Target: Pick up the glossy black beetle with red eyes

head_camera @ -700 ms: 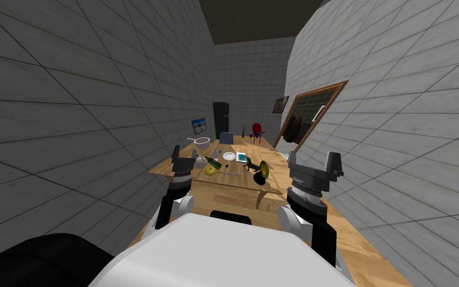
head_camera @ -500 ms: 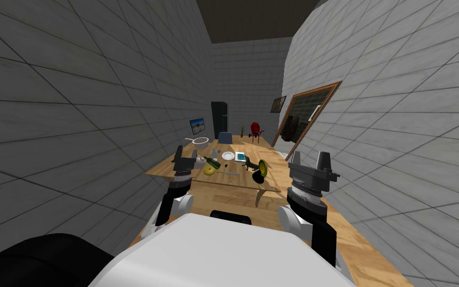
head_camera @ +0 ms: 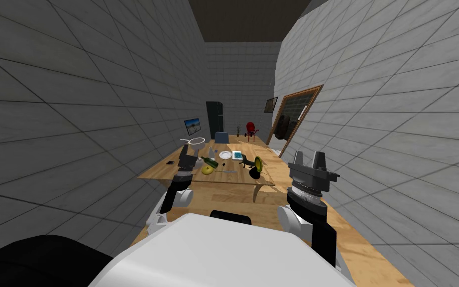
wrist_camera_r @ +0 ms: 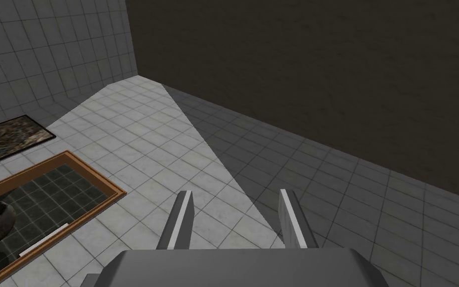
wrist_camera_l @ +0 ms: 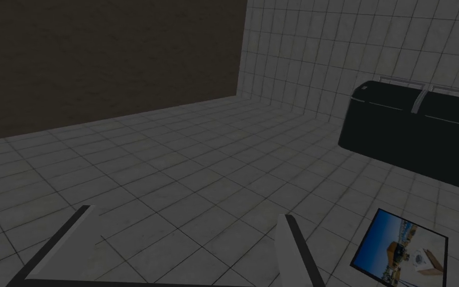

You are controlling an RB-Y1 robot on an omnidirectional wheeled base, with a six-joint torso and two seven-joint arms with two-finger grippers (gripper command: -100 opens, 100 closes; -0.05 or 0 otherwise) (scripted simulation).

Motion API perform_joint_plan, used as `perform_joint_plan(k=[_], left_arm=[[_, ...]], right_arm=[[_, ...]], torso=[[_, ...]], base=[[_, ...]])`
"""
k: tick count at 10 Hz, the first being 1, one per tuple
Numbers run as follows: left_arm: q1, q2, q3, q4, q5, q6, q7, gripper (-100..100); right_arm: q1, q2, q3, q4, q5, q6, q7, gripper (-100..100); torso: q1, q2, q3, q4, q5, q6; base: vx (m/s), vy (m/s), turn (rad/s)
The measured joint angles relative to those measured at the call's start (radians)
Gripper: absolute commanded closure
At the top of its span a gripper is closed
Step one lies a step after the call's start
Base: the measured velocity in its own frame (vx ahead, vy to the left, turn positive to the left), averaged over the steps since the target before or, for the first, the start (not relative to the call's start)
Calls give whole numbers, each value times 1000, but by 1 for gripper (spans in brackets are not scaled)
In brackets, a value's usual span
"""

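A small black thing (head_camera: 170, 163) lies near the left edge of the wooden table (head_camera: 233, 178) ahead; it is too small to tell whether it is the beetle. My left gripper (head_camera: 187, 157) is raised in front of the table's left part, just right of that black thing, and in the left wrist view my left gripper (wrist_camera_l: 183, 249) is open and holds nothing. My right gripper (head_camera: 308, 159) is up at the right, beside the table's right end. The right wrist view shows my right gripper (wrist_camera_r: 233, 219) open and holding nothing too.
On the table lie a green bottle (head_camera: 210, 162), a yellow fruit (head_camera: 207, 170), a white plate (head_camera: 225, 155), a white bowl (head_camera: 197, 141), a blue-and-white box (head_camera: 237, 155), a dark animal figure (head_camera: 246, 162) and a yellow-green disc (head_camera: 258, 163). Tiled walls close in on both sides. A dark cabinet (head_camera: 214, 115) stands at the far end.
The whole head view has shifted left and the table looks a little farther off: my own move. The small black thing has come out from behind my left gripper.
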Motion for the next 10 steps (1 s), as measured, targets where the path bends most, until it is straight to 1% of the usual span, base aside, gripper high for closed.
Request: perform_joint_plan(k=[2, 3, 4, 5, 6, 7, 8, 9, 10], left_arm=[[-29, 15, 17, 44, 3, 10, -5, -100], [-61, 23, 31, 78, 5, 21, -7, -100], [-80, 30, 42, 110, 6, 31, -11, -100], [-108, 37, 57, 130, 9, 58, -15, -100], [-127, 41, 64, 158, 9, 68, -18, -100], [-148, 49, 75, 190, 12, 76, -19, -100], [-177, 51, 87, 216, 12, 101, -24, -100], [-191, 56, 94, 238, 13, 116, -26, -100], [-214, 62, 105, 269, 15, 129, -27, -100]], right_arm=[[0, 0, 0, 0, 0, 0, 0, 0], [0, 0, 0, 0, 0, 0, 0, 0], [0, 0, 0, 0, 0, 0, 0, 0], [0, 0, 0, 0, 0, 0, 0, 0], [0, 0, 0, 0, 0, 0, 0, 0], [0, 0, 0, 0, 0, 0, 0, 0], [0, 0, 0, 0, 0, 0, 0, 0], [0, 0, 0, 0, 0, 0, 0, 0], [0, 0, 0, 0, 0, 0, 0, 0]], torso=[[0, 0, 0, 0, 0, -1], [0, 0, 0, 0, 0, 0], [0, 1, 0, 0, 0, 0], [0, 1, 1, 0, 0, 0], [0, 0, 0, 0, 0, -1], [0, 0, 0, 0, 0, 0], [0, 1, 0, 0, 0, 0], [0, 0, 0, 0, 0, -1], [0, 0, 0, 0, 0, 0]], base=[[-42, 9, -79], [-58, 10, -222], [-59, 13, -244], [-46, 14, -60], [-45, 8, -104], [-57, 8, -276], [-42, 8, -84], [-35, 1, -116], [-28, 4, -71]])
